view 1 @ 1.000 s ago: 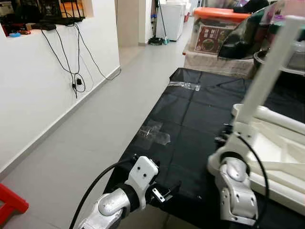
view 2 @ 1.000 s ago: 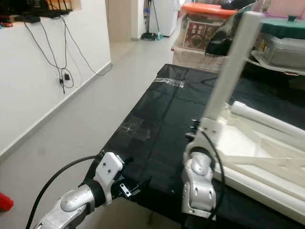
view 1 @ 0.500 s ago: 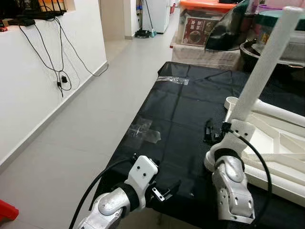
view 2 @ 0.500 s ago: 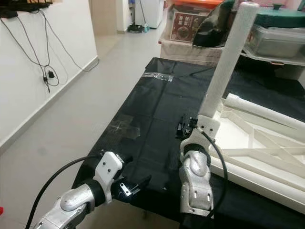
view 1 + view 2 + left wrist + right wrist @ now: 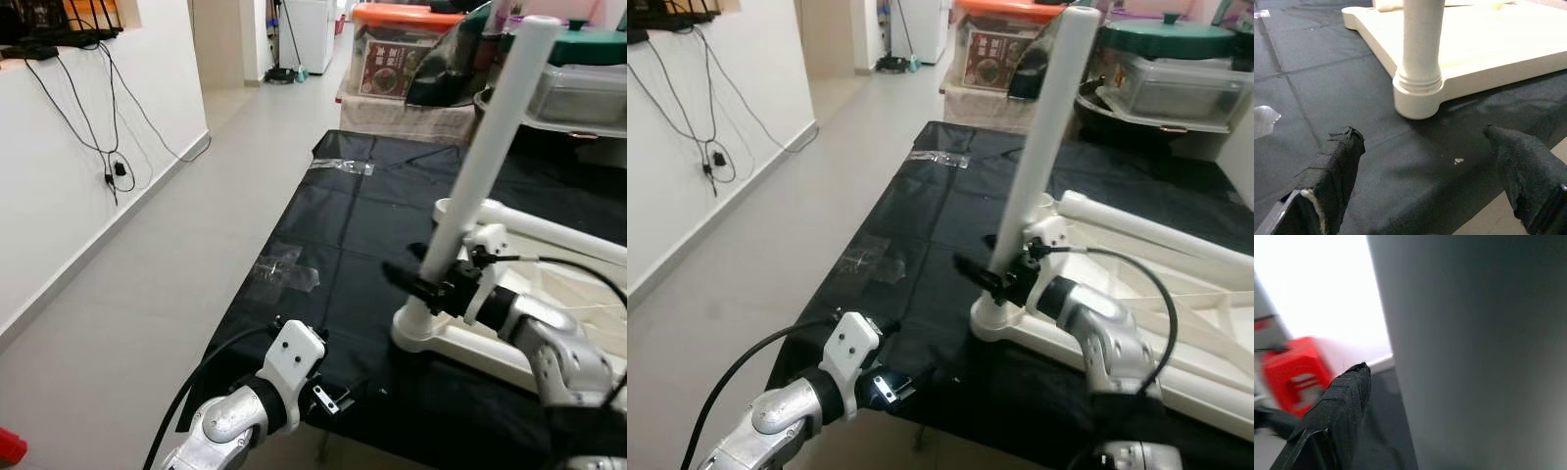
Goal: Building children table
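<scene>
Two arms: both were in frame, one idle at the lower left, one working at centre right.
Left gripper (image 5: 1425, 171): it hovered low at the near edge of the black sheet (image 5: 333, 225), fingers spread wide and holding nothing, aimed toward the foot of the leg.
Table leg (image 5: 480, 157): a white post stood tilted slightly to the right in the middle of the frame, its foot seated in the corner of the white table frame (image 5: 558, 294).
Table frame position: it lay flat, upside down, on the sheet at the right of the frame.
Right gripper (image 5: 423, 284): it sat low on the leg just above the socket, fingers open around the post.
Step in hand: judged as fitting or turning the leg into its corner socket.
Next move: likely calls for keeping the leg upright while twisting it home, the frame perhaps needing steadying by the free gripper.
</scene>
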You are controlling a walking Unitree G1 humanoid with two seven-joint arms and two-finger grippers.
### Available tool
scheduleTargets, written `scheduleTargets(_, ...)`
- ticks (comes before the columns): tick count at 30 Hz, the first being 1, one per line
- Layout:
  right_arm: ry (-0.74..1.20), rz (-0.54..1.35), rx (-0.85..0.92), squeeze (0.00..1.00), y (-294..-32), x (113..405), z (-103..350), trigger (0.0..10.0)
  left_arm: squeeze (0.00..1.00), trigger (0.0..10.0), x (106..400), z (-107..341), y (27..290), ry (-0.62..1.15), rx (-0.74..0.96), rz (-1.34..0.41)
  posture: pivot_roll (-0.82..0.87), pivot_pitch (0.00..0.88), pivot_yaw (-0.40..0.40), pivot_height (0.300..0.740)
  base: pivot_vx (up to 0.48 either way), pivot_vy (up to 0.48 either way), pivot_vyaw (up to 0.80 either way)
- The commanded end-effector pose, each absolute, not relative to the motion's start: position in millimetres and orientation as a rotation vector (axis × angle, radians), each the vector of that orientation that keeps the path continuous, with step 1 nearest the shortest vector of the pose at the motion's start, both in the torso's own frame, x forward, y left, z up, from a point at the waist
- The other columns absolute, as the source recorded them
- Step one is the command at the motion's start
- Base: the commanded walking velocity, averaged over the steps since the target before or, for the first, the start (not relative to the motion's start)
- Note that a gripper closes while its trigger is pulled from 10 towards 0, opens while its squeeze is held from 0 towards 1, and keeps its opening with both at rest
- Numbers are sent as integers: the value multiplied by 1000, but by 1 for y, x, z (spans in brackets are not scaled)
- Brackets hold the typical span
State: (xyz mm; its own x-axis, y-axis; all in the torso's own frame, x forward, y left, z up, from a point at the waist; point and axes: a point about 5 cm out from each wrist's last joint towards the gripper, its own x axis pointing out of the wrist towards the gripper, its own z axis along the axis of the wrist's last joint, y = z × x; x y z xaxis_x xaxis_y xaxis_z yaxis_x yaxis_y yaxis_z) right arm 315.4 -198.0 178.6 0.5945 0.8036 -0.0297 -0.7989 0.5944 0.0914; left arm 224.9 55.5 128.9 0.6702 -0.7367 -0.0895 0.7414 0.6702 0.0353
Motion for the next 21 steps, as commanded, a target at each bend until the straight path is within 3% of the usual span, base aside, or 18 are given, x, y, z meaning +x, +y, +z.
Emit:
scheduleTargets(1, 88, 1050, 61, 0, -183, 316, 175, 10000, 0, 10000, 224, 125, 55, 82, 79, -838, 184, 0, -84, 740, 0, 0, 0)
scheduleTargets(3, 95, 1074, 36, 0, -180, 318, 173, 9647, 0, 10000, 223, 124, 55, 83, 80, -837, 188, 0, -86, 740, 0, 0, 0)
scheduleTargets(4, 96, 1098, 19, 0, -177, 319, 173, 4078, 0, 10000, 223, 124, 56, 84, 82, -836, 188, 0, -86, 740, 0, 0, 0)
scheduleTargets(5, 96, 1098, 19, 0, -177, 319, 173, 4078, 0, 10000, 223, 124, 56, 84, 82, -836, 188, 0, -86, 740, 0, 0, 0)
scheduleTargets(6, 96, 1111, 10, 0, -174, 320, 173, 0, 0, 10000, 223, 124, 56, 84, 83, -836, 190, 0, -86, 740, 0, 0, 0)
scheduleTargets(11, 61, 1098, -25, 0, -170, 322, 173, 0, 0, 10000, 223, 123, 57, 86, 84, -835, 191, 0, -82, 740, 0, 0, 0)
scheduleTargets(14, -6, 981, -19, 0, -169, 325, 174, 0, 0, 10000, 222, 123, 57, 86, 83, -834, 185, 0, -79, 740, 0, 0, 0)
scheduleTargets(16, -61, 676, 14, 0, -179, 333, 174, 0, 0, 10000, 222, 124, 57, 86, 81, -833, 177, 0, -77, 740, 0, 0, 0)
scheduleTargets(17, -61, 676, 14, 0, -179, 333, 174, 0, 0, 10000, 222, 124, 57, 86, 81, -833, 177, 0, -77, 740, 0, 0, 0)
scheduleTargets(18, -64, 520, 36, 0, -185, 336, 173, 0, 0, 10000, 223, 124, 57, 86, 80, -833, 173, 0, -74, 740, 0, 0, 0)
scheduleTargets(19, -64, 520, 36, 0, -185, 336, 173, 0, 0, 10000, 223, 124, 57, 86, 80, -833, 173, 0, -74, 740, 0, 0, 0)
scheduleTargets(20, -57, 311, 37, 0, -196, 336, 170, 0, 0, 10000, 223, 124, 57, 85, 80, -834, 167, 0, -70, 740, 0, 0, 0)
scheduleTargets(21, -57, 311, 37, 0, -196, 336, 170, 0, 0, 10000, 223, 124, 57, 85, 80, -834, 167, 0, -70, 740, 0, 0, 0)
